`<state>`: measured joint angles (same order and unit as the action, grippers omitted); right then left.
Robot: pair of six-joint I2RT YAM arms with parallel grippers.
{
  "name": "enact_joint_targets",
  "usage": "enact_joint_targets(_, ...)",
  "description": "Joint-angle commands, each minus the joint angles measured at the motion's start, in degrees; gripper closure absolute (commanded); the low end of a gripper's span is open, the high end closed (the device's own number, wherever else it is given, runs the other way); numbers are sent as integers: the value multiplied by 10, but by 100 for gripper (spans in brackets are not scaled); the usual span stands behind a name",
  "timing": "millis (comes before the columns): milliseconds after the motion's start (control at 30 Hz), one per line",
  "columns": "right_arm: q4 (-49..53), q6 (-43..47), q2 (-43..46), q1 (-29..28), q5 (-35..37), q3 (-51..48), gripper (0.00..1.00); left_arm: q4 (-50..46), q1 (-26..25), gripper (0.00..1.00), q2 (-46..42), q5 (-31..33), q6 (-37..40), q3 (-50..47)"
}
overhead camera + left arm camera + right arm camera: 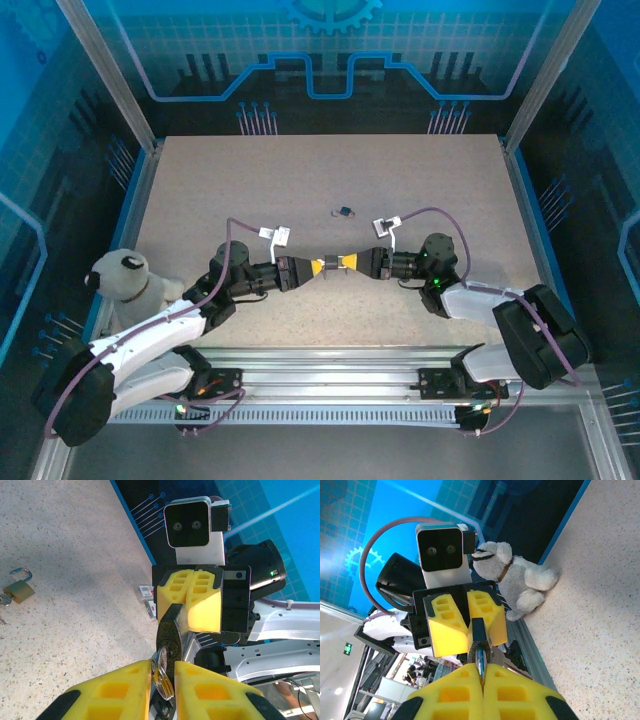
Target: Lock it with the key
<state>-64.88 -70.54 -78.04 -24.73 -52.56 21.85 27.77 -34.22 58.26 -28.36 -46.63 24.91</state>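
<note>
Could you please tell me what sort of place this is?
Probably a robot test cell in a lab: an aluminium frame and blue printed panels enclose the speckled table.

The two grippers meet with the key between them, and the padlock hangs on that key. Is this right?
No. The padlock is held between the grippers, with the key at it, as the left wrist view shows. The left gripper and right gripper do meet at it.

At the middle of the tabletop the left pincer and the right pincer meet tip to tip, with a padlock and the key between them. Another padlock lies on the tabletop just above them in the frame, apart. A plush dog sits at the left edge.
</note>
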Motion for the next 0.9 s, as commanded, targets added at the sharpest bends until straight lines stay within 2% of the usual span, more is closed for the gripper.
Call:
enact_joint_targets(0,-31,-1,-6,-6,-4,15,100,24,4,82,4,-16,2,4)
enact_joint_targets(367,-51,-12,-17,-10,-10,17,100,25,4,83,7,-15,1,10)
enact_joint_targets(700,-50,-8,-17,-15,-13,17,100,31,4,80,6,-8,-4,6)
enact_joint_targets(867,-53,-9,-19,-16,-14,17,100,35,4,92,7,-9,-8,3)
